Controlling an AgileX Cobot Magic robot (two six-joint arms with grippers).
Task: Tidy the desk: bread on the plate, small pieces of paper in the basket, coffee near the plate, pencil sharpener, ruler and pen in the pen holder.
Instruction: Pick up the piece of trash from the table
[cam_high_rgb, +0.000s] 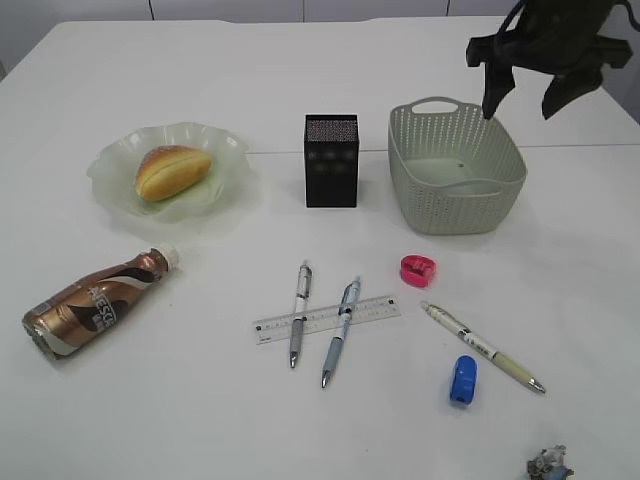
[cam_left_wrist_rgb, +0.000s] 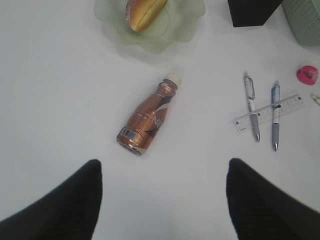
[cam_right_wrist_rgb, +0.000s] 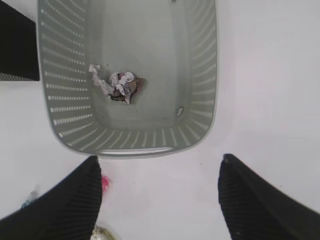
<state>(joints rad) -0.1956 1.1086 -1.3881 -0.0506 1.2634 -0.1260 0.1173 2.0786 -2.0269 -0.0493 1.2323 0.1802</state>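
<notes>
right wrist view, crumpled paper (cam_right_wrist_rgb: 117, 86), basket (cam_right_wrist_rgb: 67, 135)

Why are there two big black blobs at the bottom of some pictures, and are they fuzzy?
In both wrist views the blobs are gripper fingers, close to the lens and soft-edged; in the exterior view the right gripper at top looks dark, while the desk is bright with faint shadows.

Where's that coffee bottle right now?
In the exterior view the coffee lies on its side at the front left of the desk, just below the plate holding the bread.
</notes>
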